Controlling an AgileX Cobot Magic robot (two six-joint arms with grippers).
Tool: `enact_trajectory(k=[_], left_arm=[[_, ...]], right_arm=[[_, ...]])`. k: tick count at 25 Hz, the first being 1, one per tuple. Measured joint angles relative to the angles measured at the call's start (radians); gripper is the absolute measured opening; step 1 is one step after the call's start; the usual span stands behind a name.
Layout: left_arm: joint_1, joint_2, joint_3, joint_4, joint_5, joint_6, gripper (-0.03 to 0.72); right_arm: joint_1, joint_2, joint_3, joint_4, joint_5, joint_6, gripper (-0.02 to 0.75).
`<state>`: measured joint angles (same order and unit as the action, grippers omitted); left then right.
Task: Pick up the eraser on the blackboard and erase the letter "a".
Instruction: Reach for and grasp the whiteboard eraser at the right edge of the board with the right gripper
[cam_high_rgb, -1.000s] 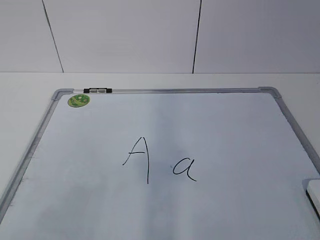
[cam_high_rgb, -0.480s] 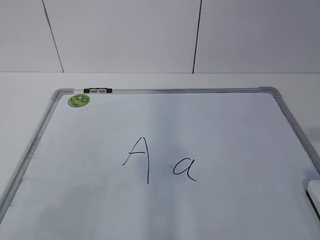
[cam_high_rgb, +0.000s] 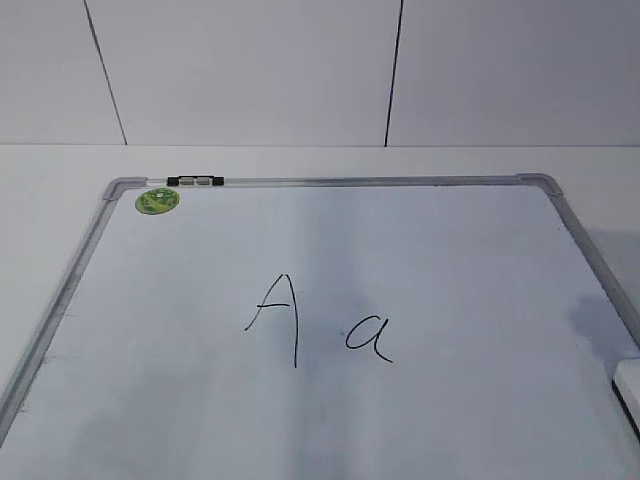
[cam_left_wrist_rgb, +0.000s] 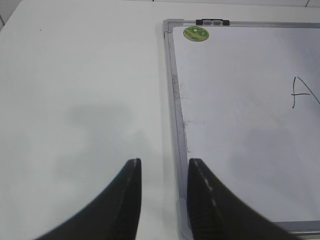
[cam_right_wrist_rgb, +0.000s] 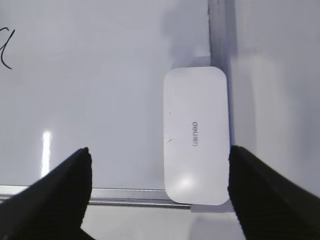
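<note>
- The left claw (cam_left_wrist_rgb: 162, 172) hangs over the white worktop (cam_left_wrist_rgb: 80, 90) at the left edge of the blackboard (cam_high_rgb: 450, 260), its two black fingers (cam_left_wrist_rgb: 127, 200) a narrow gap apart with nothing between them.
- The blackboard lies flat on the worktop, a white board in a thin grey frame, filling most of the middle and running off the worktop's near edge in the exterior view.
- A round green sticker (cam_high_rgb: 158, 201) sits in the board's far-left corner, with a small black clip (cam_high_rgb: 196, 181) on the frame just beside it.
- A tall capital "A" (cam_high_rgb: 277, 318) is drawn near the board's centre.
- The letter "a" (cam_high_rgb: 368, 337) stands just to its right, whole and unsmudged.
- The eraser (cam_right_wrist_rgb: 196, 135) lies flat in the board's near-right corner, against the right frame.
- The right claw (cam_right_wrist_rgb: 159, 170) hovers above the eraser, spread wide, one finger on each side, touching nothing.
</note>
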<state>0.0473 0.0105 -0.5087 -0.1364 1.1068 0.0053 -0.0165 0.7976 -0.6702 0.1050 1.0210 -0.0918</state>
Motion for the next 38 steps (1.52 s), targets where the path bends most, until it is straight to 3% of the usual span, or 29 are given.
enact_trajectory(k=[8,15,22,30,38], left_arm=[[0.000,0.000,0.000,0.000,0.000,0.000,0.235],[0.000,0.000,0.000,-0.002,0.000,0.000,0.235],[0.000,0.000,0.000,-0.004,-0.002,0.000,0.235],[0.000,0.000,0.000,-0.004,-0.002,0.000,0.235],[0.000,0.000,0.000,-0.014,-0.002,0.000,0.235]], right_arm=[[0.000,0.206,-0.043,0.055,0.087,-0.024,0.667],[0.000,0.253,-0.050,-0.013,0.104,-0.010,0.663],[0.000,0.248,-0.053,-0.041,0.087,-0.010,0.599],[0.000,0.248,-0.053,-0.063,0.073,-0.008,0.659],[0.000,0.278,-0.053,-0.070,0.059,0.031,0.667]])
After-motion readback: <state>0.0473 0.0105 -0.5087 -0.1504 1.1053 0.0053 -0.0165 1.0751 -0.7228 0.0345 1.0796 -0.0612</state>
